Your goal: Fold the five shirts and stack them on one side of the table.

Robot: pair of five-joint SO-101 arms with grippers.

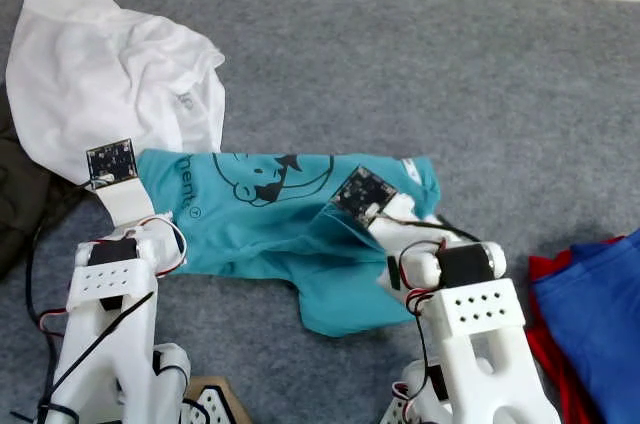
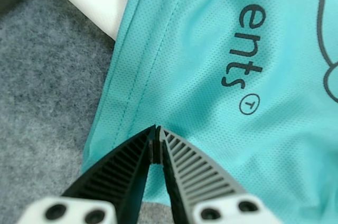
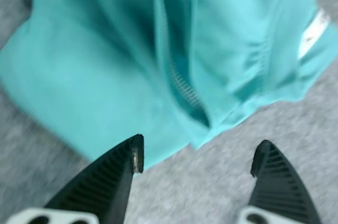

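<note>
A teal shirt (image 1: pixel 270 229) with a dark printed drawing lies spread and partly folded on the grey carpet between the two arms. My left gripper (image 2: pixel 157 145) is shut, its tips resting over the teal shirt's (image 2: pixel 222 76) stitched hem near the printed letters; no fabric shows between the jaws. My right gripper (image 3: pixel 199 155) is open above the other end of the teal shirt (image 3: pixel 105 76), where a folded edge meets the carpet. A crumpled white shirt (image 1: pixel 110 74) lies at the back left, touching the teal one.
A dark garment (image 1: pixel 20 209) lies at the left edge. A red shirt (image 1: pixel 545 329) and a blue shirt (image 1: pixel 595 309) are piled at the right edge. Grey carpet (image 1: pixel 450 74) stretches bare across the back right.
</note>
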